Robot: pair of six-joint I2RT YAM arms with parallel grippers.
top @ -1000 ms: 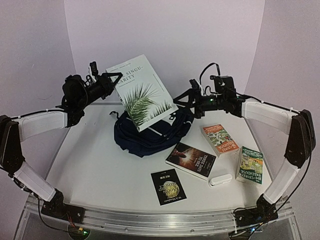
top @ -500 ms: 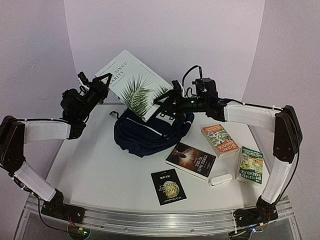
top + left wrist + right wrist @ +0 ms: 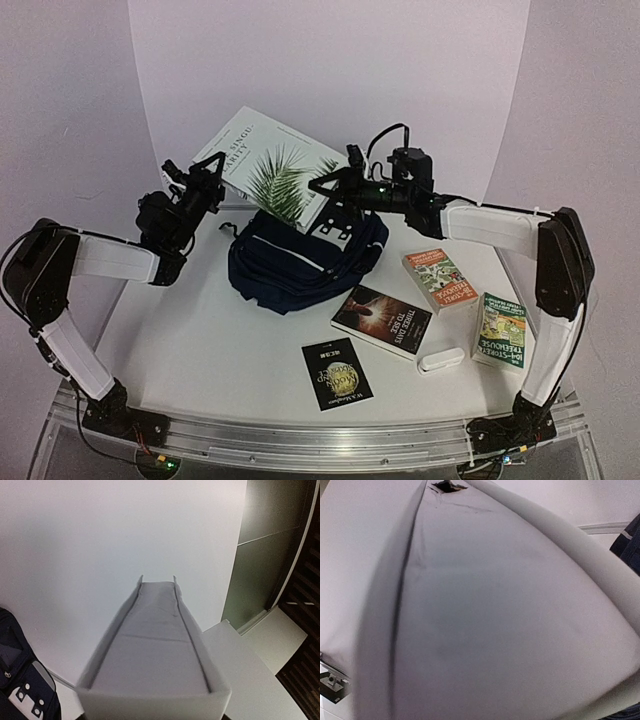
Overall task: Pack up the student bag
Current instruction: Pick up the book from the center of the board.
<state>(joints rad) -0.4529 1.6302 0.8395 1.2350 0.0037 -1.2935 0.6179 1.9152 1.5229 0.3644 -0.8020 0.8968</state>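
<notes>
On the white table the dark navy fabric student bag lies slumped mid-back, just under the tilted white palm-leaf paperback, which my left tool clamps by its left edge while my right tool meets its right edge, gripping or not I cannot tell.

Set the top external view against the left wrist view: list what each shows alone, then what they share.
Top external only: both arms, the palm-leaf cover of the white book, four more books and a white case on the table. Left wrist only: that book's page edge end-on, dark panelling at right. Both: the book and the student bag.
</notes>
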